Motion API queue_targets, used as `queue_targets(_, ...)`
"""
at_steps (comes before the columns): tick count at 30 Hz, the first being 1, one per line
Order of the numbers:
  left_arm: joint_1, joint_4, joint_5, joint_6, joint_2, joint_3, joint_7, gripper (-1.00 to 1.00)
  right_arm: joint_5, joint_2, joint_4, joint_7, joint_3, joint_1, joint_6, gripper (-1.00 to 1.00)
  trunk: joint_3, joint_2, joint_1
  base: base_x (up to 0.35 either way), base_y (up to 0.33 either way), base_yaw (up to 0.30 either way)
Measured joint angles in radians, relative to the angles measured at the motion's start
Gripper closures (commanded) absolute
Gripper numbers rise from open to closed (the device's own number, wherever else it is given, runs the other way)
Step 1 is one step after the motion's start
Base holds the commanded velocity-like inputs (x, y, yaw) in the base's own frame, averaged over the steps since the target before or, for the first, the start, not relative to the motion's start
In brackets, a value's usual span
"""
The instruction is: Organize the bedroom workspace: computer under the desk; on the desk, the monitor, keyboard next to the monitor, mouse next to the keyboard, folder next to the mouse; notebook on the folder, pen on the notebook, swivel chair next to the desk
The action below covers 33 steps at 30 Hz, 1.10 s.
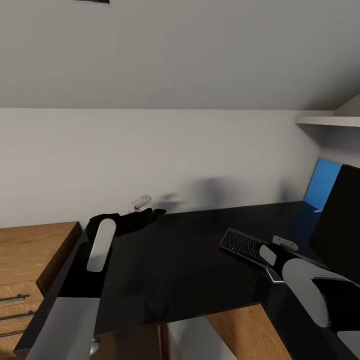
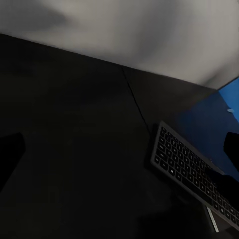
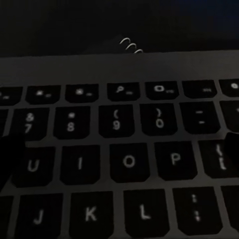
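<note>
We see a plain pale wall (image 1: 165, 150) running behind everything, and a sloped ceiling (image 1: 200, 50) above it. In front of that wall sits a small white part of the left arm, low down. To the near left stands a wooden drawer unit (image 1: 25, 265) with metal handles (image 1: 12, 299). At the upper right, a white shelf (image 1: 327, 120) juts out from the wall.

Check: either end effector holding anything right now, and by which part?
Cannot be told. The right end effector sits low over the keyboard, no grip visible. The left end effector hangs over bare desk, apparently holding nothing.
</note>
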Motion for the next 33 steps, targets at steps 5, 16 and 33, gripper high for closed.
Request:
queue_targets(5,0.0,0.0,0.0,0.0,0.0,0.0,0.0,-1.0,0.0,0.0,0.0,0.0,-0.001,0.0,0.0,-1.0,0.0,0.0,0.0,0.0,0.0,0.005)
queue_targets(16,0.0,0.0,0.0,0.0,0.0,0.001,0.0,-1.0,0.005,0.014,0.005,-0.001,0.006,0.0,-0.002,-1.0,0.0,0.0,0.0,0.0,0.0,0.195)
queue_targets(33,0.0,-0.001,-0.001,0.0,0.001,0.001,0.001,-1.0,-0.004,0.023,0.005,-0.006,0.001,0.0,0.002,-1.0,-0.002,0.0,0.0,0.0,0.0,0.24)
